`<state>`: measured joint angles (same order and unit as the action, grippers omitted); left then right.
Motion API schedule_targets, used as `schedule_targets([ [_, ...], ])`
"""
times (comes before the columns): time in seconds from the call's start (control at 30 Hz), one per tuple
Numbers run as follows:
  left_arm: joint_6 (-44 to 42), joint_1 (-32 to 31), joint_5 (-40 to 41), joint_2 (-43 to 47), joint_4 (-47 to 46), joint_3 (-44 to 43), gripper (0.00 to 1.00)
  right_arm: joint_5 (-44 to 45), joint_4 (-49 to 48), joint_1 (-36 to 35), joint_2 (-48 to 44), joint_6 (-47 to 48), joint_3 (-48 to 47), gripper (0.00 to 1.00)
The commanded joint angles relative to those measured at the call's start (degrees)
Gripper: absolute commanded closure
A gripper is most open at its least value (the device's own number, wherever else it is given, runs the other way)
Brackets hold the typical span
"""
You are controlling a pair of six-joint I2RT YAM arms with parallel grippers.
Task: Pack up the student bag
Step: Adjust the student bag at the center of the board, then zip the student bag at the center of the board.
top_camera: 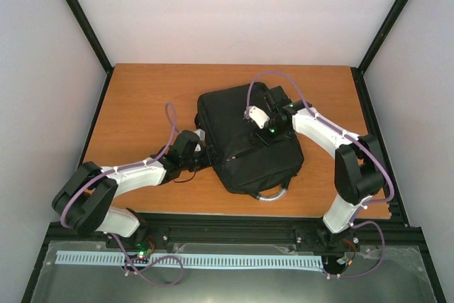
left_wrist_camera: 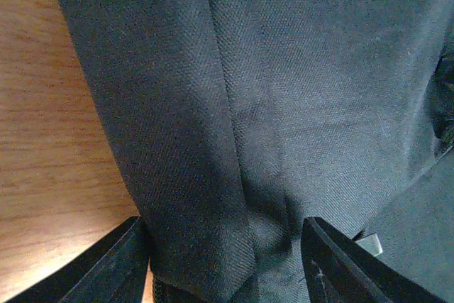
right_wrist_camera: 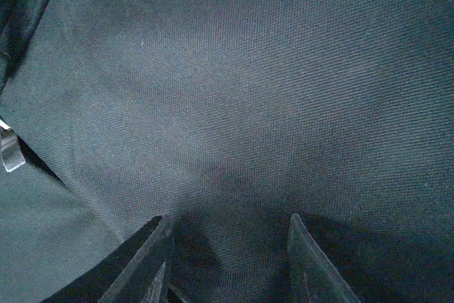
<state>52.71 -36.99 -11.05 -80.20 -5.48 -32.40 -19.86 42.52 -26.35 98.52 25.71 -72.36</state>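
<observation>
The student bag [top_camera: 245,143] is a large black fabric backpack lying flat in the middle of the wooden table, with its grey-silver loop handle [top_camera: 273,193] toward the near edge. My left gripper [top_camera: 201,152] is at the bag's left edge. In the left wrist view [left_wrist_camera: 223,246] its jaws stand open with a fold of the bag's fabric [left_wrist_camera: 269,104] between them. My right gripper [top_camera: 261,131] is on top of the bag. In the right wrist view [right_wrist_camera: 227,246] its jaws are open and set down against the fabric [right_wrist_camera: 248,90], holding nothing.
The wooden table [top_camera: 142,104] shows bare around the bag and in the left wrist view [left_wrist_camera: 50,140]. A small metal zip pull shows in the left wrist view [left_wrist_camera: 370,245] and the same one in the right wrist view [right_wrist_camera: 10,150]. Black frame posts stand at the table's corners.
</observation>
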Motion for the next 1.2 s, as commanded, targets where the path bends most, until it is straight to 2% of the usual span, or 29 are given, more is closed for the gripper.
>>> schedule_targets([
  [0.0, 1.0, 0.3, -3.1, 0.1, -5.3, 0.1, 0.42, 0.9, 4.1, -0.3, -2.7, -1.0, 0.1, 0.54],
  [0.27, 1.6, 0.3, -4.6, -0.6, -7.6, 0.9, 0.57, -11.2, 9.0, -1.6, -5.3, -3.7, -1.6, 0.51],
  [0.63, 1.6, -1.1, -7.0, -2.2, -13.5, 2.1, 0.89, -22.0, 12.6, -2.1, 1.6, -4.6, -1.6, 0.52],
  [0.73, 1.5, -1.5, -6.4, -1.7, -13.7, 2.2, 0.9, -22.8, 12.6, -2.5, 3.4, -5.0, -2.1, 0.53],
  [0.87, 1.0, -2.2, -6.4, -1.0, -14.8, 2.5, 0.99, -24.2, 12.4, -2.9, 5.1, -5.7, -3.0, 0.54],
  [1.17, -0.1, -4.0, -5.6, -1.0, -14.6, 1.6, 0.99, -27.0, 11.4, -3.2, 9.1, -7.5, -4.9, 0.57],
])
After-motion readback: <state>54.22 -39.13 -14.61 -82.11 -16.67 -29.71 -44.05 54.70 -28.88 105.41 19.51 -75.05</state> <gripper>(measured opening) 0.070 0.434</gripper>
